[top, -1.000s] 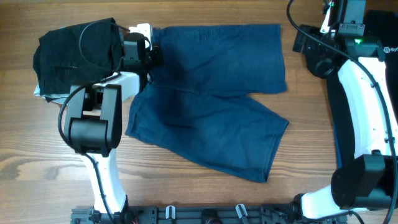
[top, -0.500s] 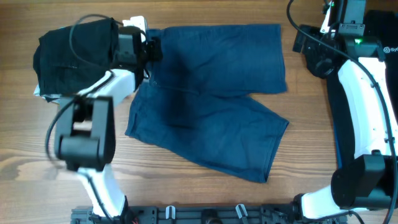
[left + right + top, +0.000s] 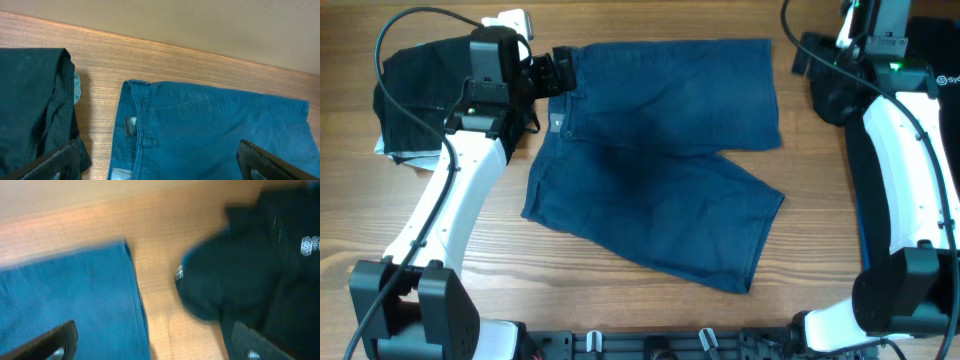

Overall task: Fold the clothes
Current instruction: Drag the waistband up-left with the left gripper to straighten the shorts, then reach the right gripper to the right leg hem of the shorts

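Observation:
Blue denim shorts (image 3: pixel 660 150) lie spread flat on the wooden table, with one leg angled toward the front right. My left gripper (image 3: pixel 560 72) hovers at the waistband's far left corner, open and holding nothing. In the left wrist view the waistband (image 3: pixel 137 125) lies between the wide-apart fingertips (image 3: pixel 55 162). My right gripper (image 3: pixel 807 58) stands open at the far right, just past the shorts' leg hem (image 3: pixel 130 280). The right wrist view shows bare wood under its jaws.
A black garment (image 3: pixel 415 95) lies bunched at the far left, next to the waistband, and it also shows in the left wrist view (image 3: pixel 30 110). Another black garment with a white logo (image 3: pixel 250 270) lies at the far right, under the right arm (image 3: pixel 910 160).
My left gripper opened and let go of the waistband. The left arm rose well up off the table and shifted slightly to the left. The right arm has stayed put.

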Robot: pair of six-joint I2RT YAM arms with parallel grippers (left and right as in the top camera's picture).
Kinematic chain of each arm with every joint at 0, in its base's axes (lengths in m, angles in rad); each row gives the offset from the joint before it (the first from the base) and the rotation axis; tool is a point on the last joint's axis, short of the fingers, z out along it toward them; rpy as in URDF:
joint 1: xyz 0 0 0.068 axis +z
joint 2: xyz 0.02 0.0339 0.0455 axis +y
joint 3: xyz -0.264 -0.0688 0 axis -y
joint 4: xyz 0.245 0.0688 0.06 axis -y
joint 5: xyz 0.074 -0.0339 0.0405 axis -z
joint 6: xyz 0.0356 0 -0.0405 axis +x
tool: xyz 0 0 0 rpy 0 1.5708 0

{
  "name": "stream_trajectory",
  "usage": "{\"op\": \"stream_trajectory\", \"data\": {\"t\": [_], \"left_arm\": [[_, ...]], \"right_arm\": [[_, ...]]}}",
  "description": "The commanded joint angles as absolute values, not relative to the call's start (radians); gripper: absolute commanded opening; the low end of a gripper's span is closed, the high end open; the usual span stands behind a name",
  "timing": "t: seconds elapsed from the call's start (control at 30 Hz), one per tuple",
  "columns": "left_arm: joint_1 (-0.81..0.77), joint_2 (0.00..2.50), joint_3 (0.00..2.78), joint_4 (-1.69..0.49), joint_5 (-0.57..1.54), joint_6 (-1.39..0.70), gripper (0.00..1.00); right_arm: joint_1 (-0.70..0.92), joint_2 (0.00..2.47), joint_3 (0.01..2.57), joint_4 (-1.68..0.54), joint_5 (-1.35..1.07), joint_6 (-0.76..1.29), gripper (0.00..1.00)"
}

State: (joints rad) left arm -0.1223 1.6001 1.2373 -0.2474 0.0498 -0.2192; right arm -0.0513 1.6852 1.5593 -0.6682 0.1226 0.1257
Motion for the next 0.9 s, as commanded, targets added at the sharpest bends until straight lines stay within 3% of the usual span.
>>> {"op": "stream_trajectory", "data": {"t": [0.0,0.17,0.23,0.53,0.63,0.7,0.87], "left_arm": [[-0.120,1.599,1.238,-0.251,0.047,-0.225,1.00],[-0.120,1.599,1.238,-0.253,0.047,-0.225,1.00],[-0.120,1.599,1.238,-0.253,0.047,-0.225,1.00],[-0.120,1.599,1.238,-0.253,0.047,-0.225,1.00],[-0.120,1.599,1.238,-0.253,0.047,-0.225,1.00],[-0.120,1.599,1.238,-0.253,0.047,-0.225,1.00],[-0.120,1.599,1.238,-0.253,0.047,-0.225,1.00]], "right_arm": [[-0.046,1.699,1.562,-0.722,0.022,0.134,1.00],[-0.048,1.698,1.562,-0.991,-0.025,0.086,1.00],[-0.059,1.691,1.562,-1.069,0.019,0.187,1.00],[-0.137,1.664,1.438,-1.143,-0.147,0.156,0.96],[-0.173,1.664,1.343,-1.110,-0.230,0.135,0.74],[-0.194,1.664,1.288,-1.089,-0.321,0.099,0.54],[-0.210,1.664,1.139,-0.983,-0.364,0.081,0.50]]}}
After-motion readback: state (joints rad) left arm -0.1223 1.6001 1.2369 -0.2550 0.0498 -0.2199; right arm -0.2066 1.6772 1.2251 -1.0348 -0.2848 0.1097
